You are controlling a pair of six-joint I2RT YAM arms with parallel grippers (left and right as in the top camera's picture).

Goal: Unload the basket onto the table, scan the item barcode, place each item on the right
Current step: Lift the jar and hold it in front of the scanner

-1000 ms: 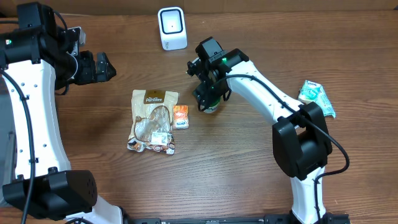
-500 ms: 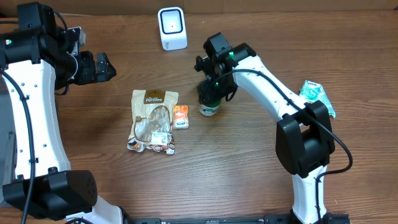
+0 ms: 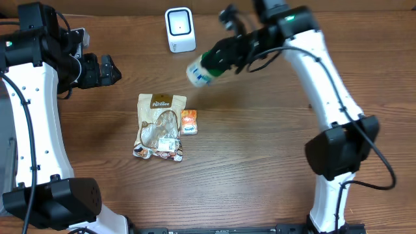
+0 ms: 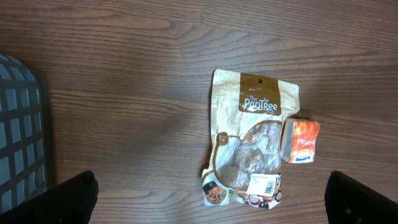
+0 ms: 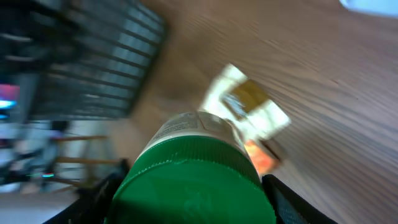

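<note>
the right hand [image 3: 220, 58] is clamping a white bottle [image 3: 198, 73] at its green cap [image 5: 193, 186] end, jaws pressing on both sides, and is holding it tilted in the air. the scanner [image 3: 180, 29] is standing near the bottle's free end, ahead of the hand, not touching it. a snack pouch [image 3: 159, 127] and an orange packet [image 3: 188, 121] are lying on the counter [image 3: 260, 162] below and ahead of the hand. the left hand [image 3: 114, 70] is hanging well apart, jaws spread wide, carrying nothing. the risks as i am judging them: the round bottle could be twisting or slipping in a grip so near the cap, its barcode could be facing away from the scanner window, and its leading end could be knocking the scanner over. the label is too blurred to read.
</note>
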